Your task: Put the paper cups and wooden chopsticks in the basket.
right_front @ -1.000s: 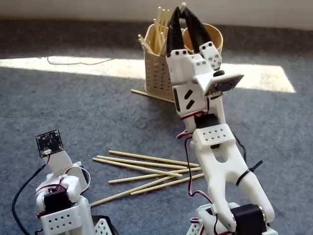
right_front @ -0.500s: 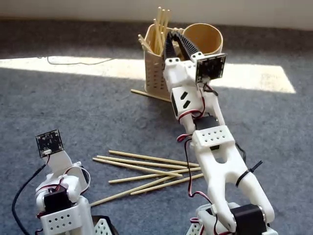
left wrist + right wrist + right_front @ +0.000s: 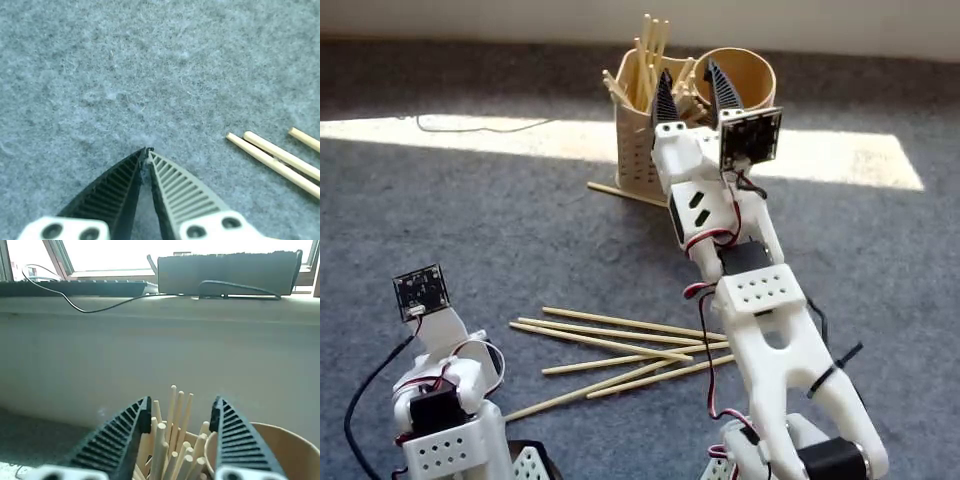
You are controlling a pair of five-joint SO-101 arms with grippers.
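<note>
Chopsticks [image 3: 645, 60] stood bunched in the basket [image 3: 638, 150] with a paper cup [image 3: 752, 72] tucked in alongside. The right gripper [image 3: 688, 72] hung right over them, jaws spread wide. Other loose chopsticks [image 3: 620, 345] lay on the grey carpet [image 3: 470, 230] nearer the arms, and the left gripper [image 3: 148, 151] sat pressed together just over the carpet, near their ends.
</note>
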